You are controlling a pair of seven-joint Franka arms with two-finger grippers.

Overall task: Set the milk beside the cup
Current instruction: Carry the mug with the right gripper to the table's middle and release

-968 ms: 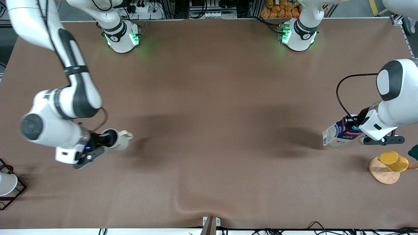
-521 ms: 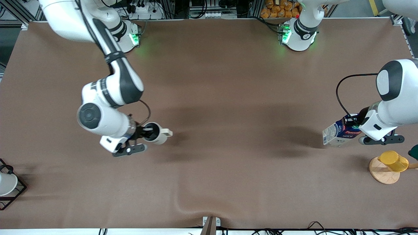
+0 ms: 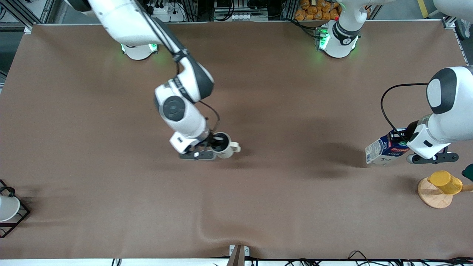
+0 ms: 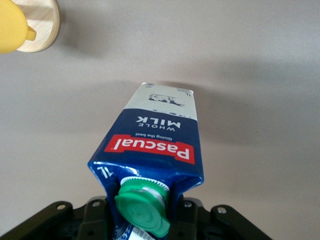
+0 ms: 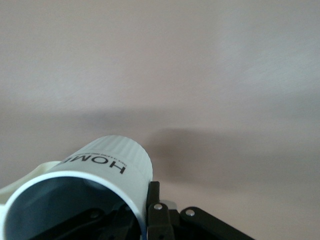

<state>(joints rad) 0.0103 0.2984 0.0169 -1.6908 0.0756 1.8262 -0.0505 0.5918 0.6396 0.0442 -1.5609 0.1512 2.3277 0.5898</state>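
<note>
My right gripper (image 3: 217,145) is shut on the rim of the cream-white cup (image 3: 226,147), one finger inside and one outside, and holds it over the middle of the table. In the right wrist view the cup (image 5: 107,167) reads "HOME" and shows its grey inside. My left gripper (image 3: 402,142) is shut on the gable top of the dark blue milk carton (image 3: 382,150), tilted above the table at the left arm's end. In the left wrist view the milk (image 4: 155,145) shows its green cap (image 4: 142,207) between the fingers.
A yellow cup (image 3: 445,182) hangs on a wooden mug stand with a round base near the milk, nearer the front camera. A white cup in a black wire frame (image 3: 8,208) stands at the right arm's end. A ripple in the brown cloth (image 3: 221,231) lies near the front edge.
My right arm has carried the cup from the right arm's end of the table toward the middle. The left gripper and the milk have stayed almost still.
</note>
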